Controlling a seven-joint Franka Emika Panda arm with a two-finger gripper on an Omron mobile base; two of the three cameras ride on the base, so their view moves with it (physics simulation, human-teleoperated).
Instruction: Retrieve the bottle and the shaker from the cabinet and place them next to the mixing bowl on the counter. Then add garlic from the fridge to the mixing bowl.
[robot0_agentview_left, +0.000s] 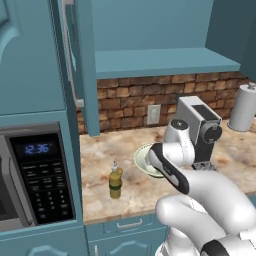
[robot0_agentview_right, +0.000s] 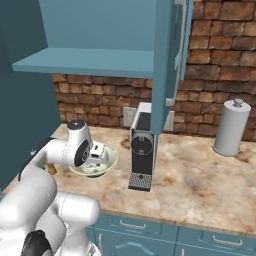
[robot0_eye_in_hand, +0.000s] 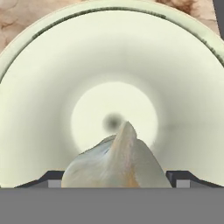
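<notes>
The gripper (robot0_eye_in_hand: 114, 183) hangs straight above the mixing bowl (robot0_eye_in_hand: 39, 113) — garlic (robot0_eye_in_hand: 116, 164) between its widely spread fingers, pointed tip toward the bowl's centre — seemingly gripped.

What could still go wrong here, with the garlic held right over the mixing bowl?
1. The garlic sits between the gripper's wide-set fingers above the mixing bowl; released from this height it may bounce or roll up the flared wall.
2. The hand hangs low inside the rim, so a careless retreat could nudge the bowl toward the bottle standing close beside it and tip that.
</notes>
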